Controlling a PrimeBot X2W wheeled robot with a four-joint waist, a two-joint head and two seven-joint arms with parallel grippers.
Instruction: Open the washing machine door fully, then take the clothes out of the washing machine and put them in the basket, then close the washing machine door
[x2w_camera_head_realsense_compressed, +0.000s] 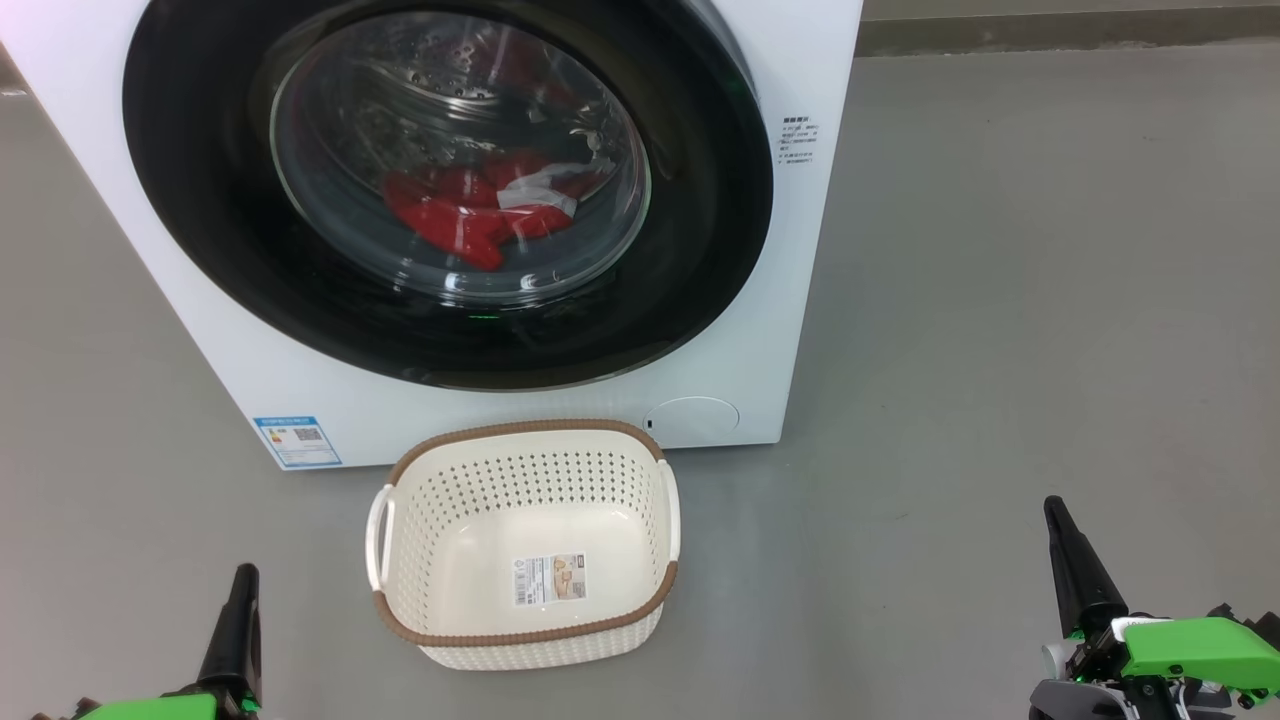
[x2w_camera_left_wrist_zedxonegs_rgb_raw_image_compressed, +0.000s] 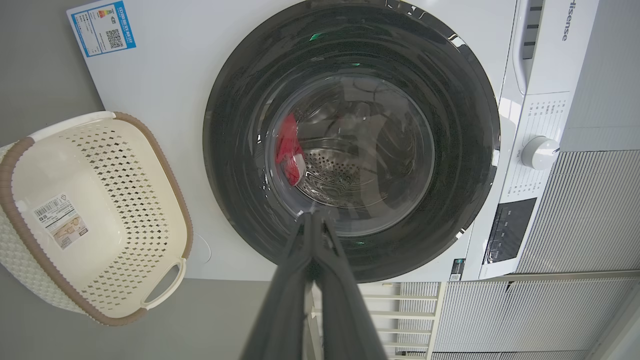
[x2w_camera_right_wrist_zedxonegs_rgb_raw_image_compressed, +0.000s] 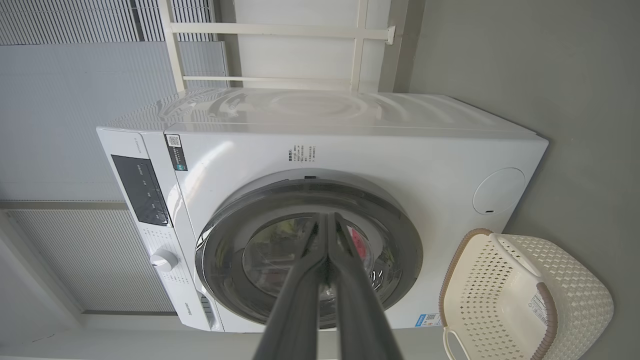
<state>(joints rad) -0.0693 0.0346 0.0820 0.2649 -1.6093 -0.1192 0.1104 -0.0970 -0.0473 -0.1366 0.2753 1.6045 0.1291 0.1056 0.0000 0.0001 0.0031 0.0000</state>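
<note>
The white washing machine (x2w_camera_head_realsense_compressed: 800, 300) stands ahead with its round black door (x2w_camera_head_realsense_compressed: 690, 300) closed flat against the front. Through the glass window the red and white clothes (x2w_camera_head_realsense_compressed: 470, 215) lie in the steel drum. The cream basket (x2w_camera_head_realsense_compressed: 525, 545) with a brown rim sits empty on the floor just in front of the machine. My left gripper (x2w_camera_head_realsense_compressed: 243, 575) is low at the bottom left, shut with nothing in it. My right gripper (x2w_camera_head_realsense_compressed: 1055, 510) is at the bottom right, also shut and empty. Both are well short of the door (x2w_camera_left_wrist_zedxonegs_rgb_raw_image_compressed: 350, 145) (x2w_camera_right_wrist_zedxonegs_rgb_raw_image_compressed: 310, 250).
Grey floor (x2w_camera_head_realsense_compressed: 1050, 300) spreads to the right of the machine. A blue label sticker (x2w_camera_head_realsense_compressed: 297, 441) and a round white cap (x2w_camera_head_realsense_compressed: 692, 420) mark the machine's lower front. The control panel and knob (x2w_camera_left_wrist_zedxonegs_rgb_raw_image_compressed: 540, 151) sit along the machine's top; a ribbed wall (x2w_camera_left_wrist_zedxonegs_rgb_raw_image_compressed: 590, 210) lies behind.
</note>
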